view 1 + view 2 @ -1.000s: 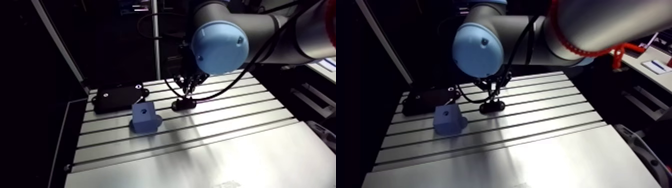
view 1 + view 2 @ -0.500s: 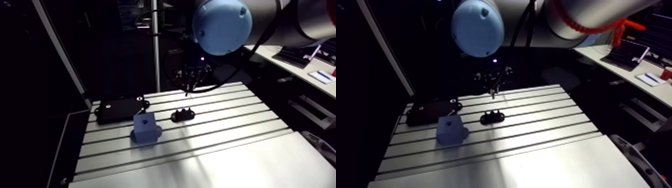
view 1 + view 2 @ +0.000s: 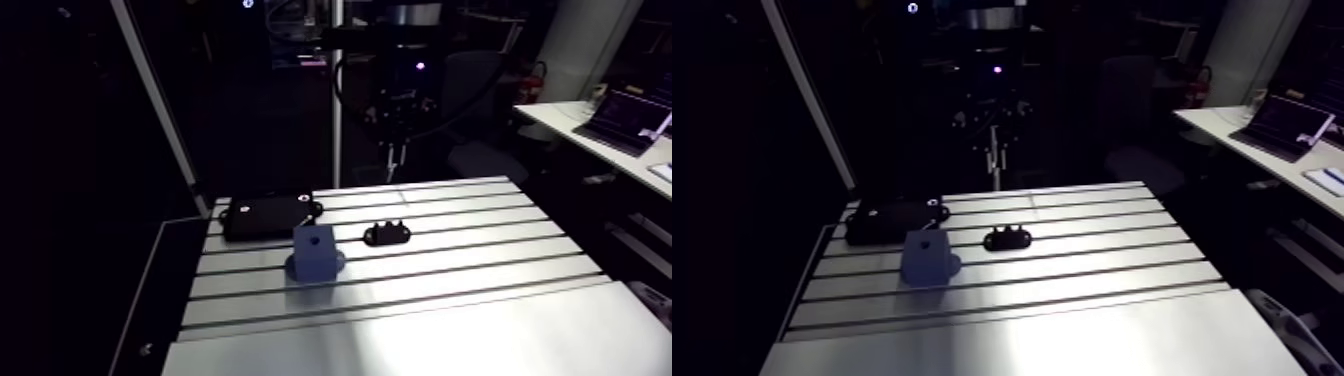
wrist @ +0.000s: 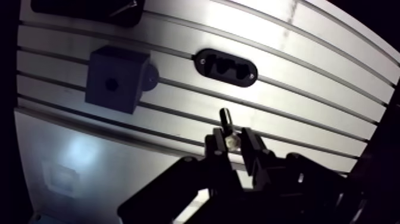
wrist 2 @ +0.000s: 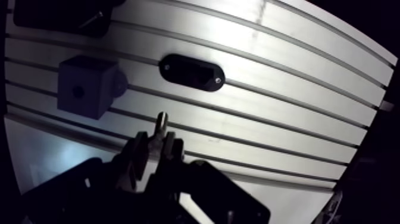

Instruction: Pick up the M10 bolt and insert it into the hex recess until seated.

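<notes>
My gripper (image 4: 231, 143) is shut on the M10 bolt (image 4: 225, 119), whose dark shank sticks out past the fingertips (image 4: 215, 147). In the arm view the gripper (image 3: 396, 152) hangs high above the table's back edge. A blue block (image 3: 316, 253) stands on the slotted table (image 3: 480, 270), and the wrist view shows a small hex recess (image 4: 111, 83) in its top face. The block (image 4: 116, 78) lies ahead of the gripper and well off to one side, far below.
A black oval holder (image 4: 227, 67) with slots lies on the table just ahead of the bolt's tip, beside the block. A flat black box (image 3: 265, 215) sits at the table's back edge behind the block. Dark uprights (image 3: 160, 110) stand behind the table.
The gripper has risen from the black oval holder to high above the table, with the bolt between its fingers. The arm camera has lifted and shifted too.
</notes>
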Controlling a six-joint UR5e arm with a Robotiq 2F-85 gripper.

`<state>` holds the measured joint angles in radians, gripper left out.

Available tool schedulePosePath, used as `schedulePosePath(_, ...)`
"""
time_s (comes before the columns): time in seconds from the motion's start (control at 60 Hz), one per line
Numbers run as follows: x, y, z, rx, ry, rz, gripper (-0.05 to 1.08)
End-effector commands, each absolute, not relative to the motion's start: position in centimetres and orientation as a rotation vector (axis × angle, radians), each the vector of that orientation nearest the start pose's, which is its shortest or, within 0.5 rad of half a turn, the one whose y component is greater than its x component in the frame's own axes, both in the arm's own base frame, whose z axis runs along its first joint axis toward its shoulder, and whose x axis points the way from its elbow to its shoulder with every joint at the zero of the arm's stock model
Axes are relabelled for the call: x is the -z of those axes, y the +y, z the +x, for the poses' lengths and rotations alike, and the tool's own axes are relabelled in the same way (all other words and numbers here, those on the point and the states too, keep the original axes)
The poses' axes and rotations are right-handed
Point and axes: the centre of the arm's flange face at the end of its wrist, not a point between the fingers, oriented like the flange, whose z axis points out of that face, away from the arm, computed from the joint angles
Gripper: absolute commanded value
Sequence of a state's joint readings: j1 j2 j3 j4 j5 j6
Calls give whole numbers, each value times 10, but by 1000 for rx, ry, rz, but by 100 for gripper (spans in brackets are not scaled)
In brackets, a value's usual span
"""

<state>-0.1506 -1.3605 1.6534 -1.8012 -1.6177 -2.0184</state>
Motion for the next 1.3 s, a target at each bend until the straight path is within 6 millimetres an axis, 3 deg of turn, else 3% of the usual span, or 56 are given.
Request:
schedulePosePath(0.017,-364,-93,-569,-111,2912,-651,84)
schedulePosePath(0.083,-361,-108,-570,-105,2889,-700,84)
schedulePosePath(0.467,-357,-144,-565,-121,2864,-768,87)
schedulePosePath(0.55,-352,-146,-564,-119,2857,-771,90)
schedulePosePath(0.767,-336,-174,-561,-128,2843,-841,91)
schedulePosePath(1.3,-315,-191,-562,-122,2801,-877,95)
